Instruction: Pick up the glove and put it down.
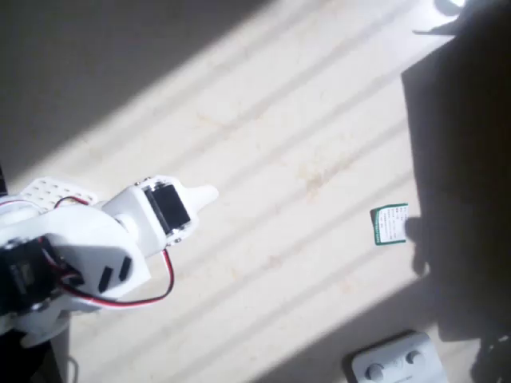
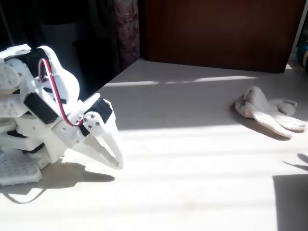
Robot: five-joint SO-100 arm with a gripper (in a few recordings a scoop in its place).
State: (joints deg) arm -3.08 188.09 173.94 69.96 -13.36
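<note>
The glove point(image 2: 268, 109) lay flat at the right side of the tabletop point(image 2: 192, 159) in the fixed view, fingers pointing right, partly in shade. It looked soft, light and floppy; it would likely sag and bunch when lifted, so the thicker, humped cuff end at its left seemed the best place to pinch. The claw point(image 2: 115, 161) rested well apart from it, at the left, tip low near the surface, fingers together and empty. In the overhead view a card point(image 1: 390, 224) and a white block point(image 1: 395, 363) lay at the right.
</note>
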